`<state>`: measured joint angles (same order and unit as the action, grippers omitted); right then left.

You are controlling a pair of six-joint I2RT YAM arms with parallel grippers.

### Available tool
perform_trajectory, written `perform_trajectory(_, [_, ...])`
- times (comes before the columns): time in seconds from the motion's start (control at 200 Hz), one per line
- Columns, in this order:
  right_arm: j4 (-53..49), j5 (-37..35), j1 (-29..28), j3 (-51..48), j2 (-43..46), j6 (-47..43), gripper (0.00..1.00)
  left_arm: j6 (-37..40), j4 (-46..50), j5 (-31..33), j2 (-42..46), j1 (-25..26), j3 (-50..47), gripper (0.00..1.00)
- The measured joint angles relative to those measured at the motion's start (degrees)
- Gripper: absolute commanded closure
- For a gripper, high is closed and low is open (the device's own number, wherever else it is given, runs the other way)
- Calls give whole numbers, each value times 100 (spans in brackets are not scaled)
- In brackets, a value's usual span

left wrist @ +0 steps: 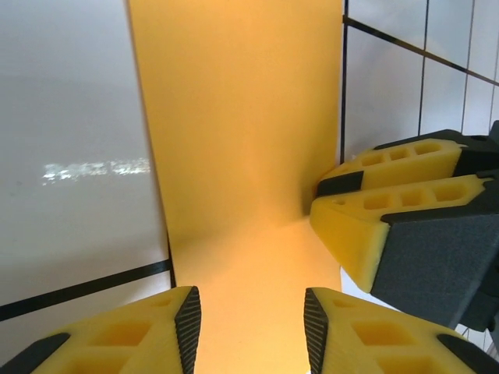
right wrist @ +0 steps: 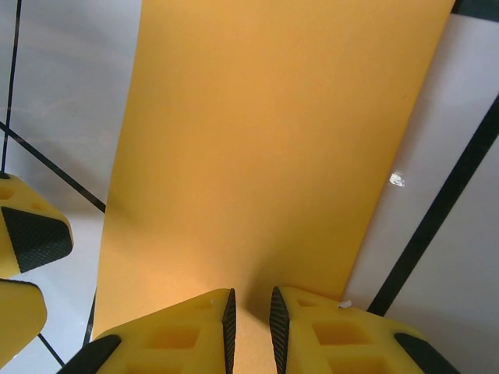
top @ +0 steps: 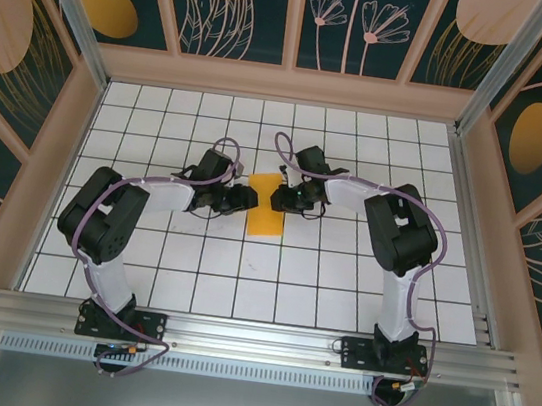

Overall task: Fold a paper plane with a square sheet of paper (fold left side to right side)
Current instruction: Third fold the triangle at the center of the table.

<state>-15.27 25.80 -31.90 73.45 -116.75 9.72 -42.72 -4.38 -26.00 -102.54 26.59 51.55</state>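
The right gripper's fingers [right wrist: 230, 319] meet orange paper [top: 265, 208].

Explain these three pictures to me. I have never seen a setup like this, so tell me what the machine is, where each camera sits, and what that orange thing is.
These are two robot arms bolted to the near edge of a white tiled table. The wide picture looks down from above and behind them. The other two come from cameras on each wrist, so yellow fingers show at the bottom.

The orange thing is a sheet of paper, now a narrow strip lying between the arms. The left gripper stands open over it. The right gripper is nearly shut at the paper's edge; whether it actually pinches the paper cannot be told.
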Motion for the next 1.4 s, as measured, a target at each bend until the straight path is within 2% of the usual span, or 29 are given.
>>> perform_trajectory(0.305, [24, 20, 4, -17, 0, 0, 75, 0, 151, 249, -59, 0, 87, 54])
perform_trajectory(0.581, [42, 24, 9, -26, 0, 0, 75, 0, 170, 221, -339, -11, 269, 54])
perform_trajectory(1.131, [50, 42, 11, -33, 0, 0, 75, -2, 144, 103, -413, 57, 291, 69])
perform_trajectory(1.401, [96, 92, 31, -59, 0, 0, 75, -2, 144, 114, -411, 85, 289, 70])
